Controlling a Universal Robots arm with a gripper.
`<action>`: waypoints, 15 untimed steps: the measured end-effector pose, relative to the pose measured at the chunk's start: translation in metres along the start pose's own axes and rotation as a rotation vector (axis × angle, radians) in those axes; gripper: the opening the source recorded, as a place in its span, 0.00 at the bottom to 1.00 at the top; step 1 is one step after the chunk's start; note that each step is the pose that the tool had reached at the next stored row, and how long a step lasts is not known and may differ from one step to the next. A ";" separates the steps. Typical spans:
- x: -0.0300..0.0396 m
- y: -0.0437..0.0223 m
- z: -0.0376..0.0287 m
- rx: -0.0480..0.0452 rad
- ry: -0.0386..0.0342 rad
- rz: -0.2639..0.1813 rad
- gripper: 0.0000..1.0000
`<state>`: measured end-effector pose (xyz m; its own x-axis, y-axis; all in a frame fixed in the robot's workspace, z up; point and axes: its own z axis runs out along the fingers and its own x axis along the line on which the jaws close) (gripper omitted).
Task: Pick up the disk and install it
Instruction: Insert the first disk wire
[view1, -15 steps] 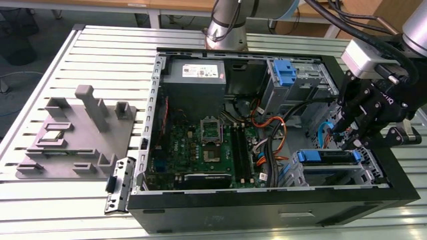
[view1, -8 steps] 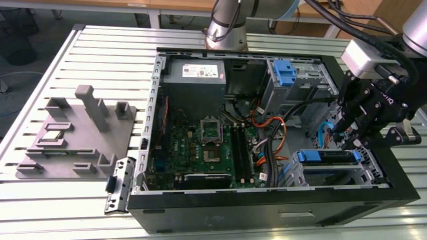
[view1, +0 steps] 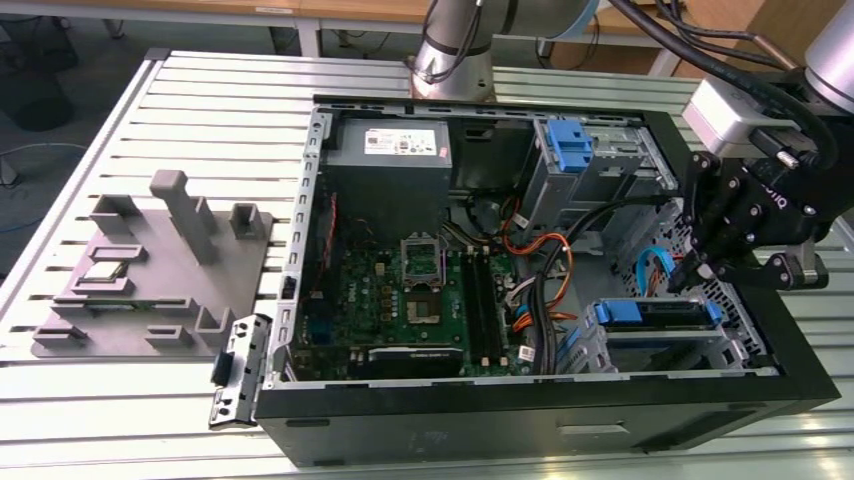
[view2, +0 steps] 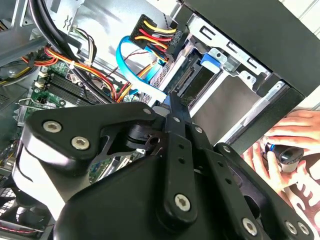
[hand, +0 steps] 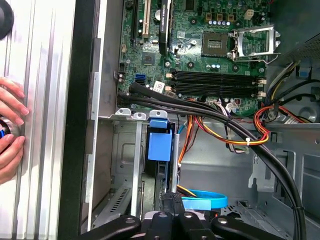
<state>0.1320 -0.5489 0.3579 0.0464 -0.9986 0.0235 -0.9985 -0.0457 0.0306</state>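
I see the gripper (view1: 703, 268) hanging over the open computer case (view1: 534, 410) at the exterior view's right, just above the drive bay. The disk (view1: 650, 313) sits in that bay, near the front wall of the case, with its blue rail visible; in the first wrist view it (hand: 160, 145) stands in the metal cage beside the motherboard (hand: 200, 45). The fingers (view2: 172, 107) seem together and hold nothing. A person's hand (view2: 287, 150) rests on the desk (view1: 200, 90) beside the case.
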 end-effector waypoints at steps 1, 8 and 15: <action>0.0000 0.0000 0.0000 0.0000 0.0002 0.000 0.11; 0.0000 0.0000 0.0000 -0.0001 0.0012 0.000 0.11; 0.0000 0.0002 0.0003 0.0000 0.0003 0.000 0.30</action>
<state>0.1318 -0.5489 0.3576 0.0463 -0.9986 0.0238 -0.9985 -0.0456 0.0305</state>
